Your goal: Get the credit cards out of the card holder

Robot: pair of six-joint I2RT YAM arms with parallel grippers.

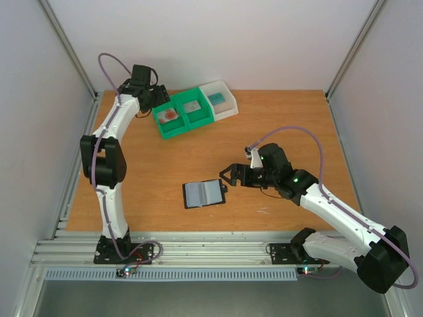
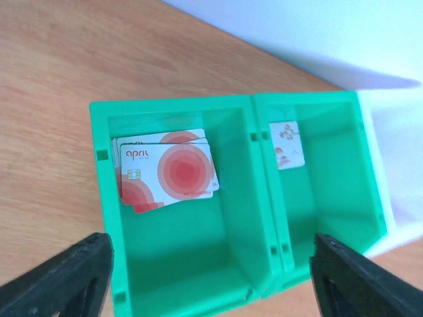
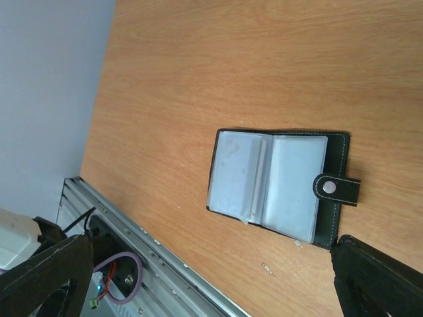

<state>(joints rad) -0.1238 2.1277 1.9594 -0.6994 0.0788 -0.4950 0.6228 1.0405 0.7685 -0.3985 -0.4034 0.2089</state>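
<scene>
Cards (image 2: 168,173) lie in two green bins (image 2: 192,264); one card holder (image 3: 271,185) lies open.

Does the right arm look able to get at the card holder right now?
Probably yes: the open right claw sits beside the card holder, which lies spread open, nothing between them.

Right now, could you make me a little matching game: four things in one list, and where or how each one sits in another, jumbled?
Things:
1. holder
2. red cards
3. left gripper
4. right gripper

Places or states:
A. open, above the green bins
B. open, by the clasp
C. spread open on the table
D. stacked in the left green bin

Pairs: 1-C, 2-D, 3-A, 4-B.
</scene>
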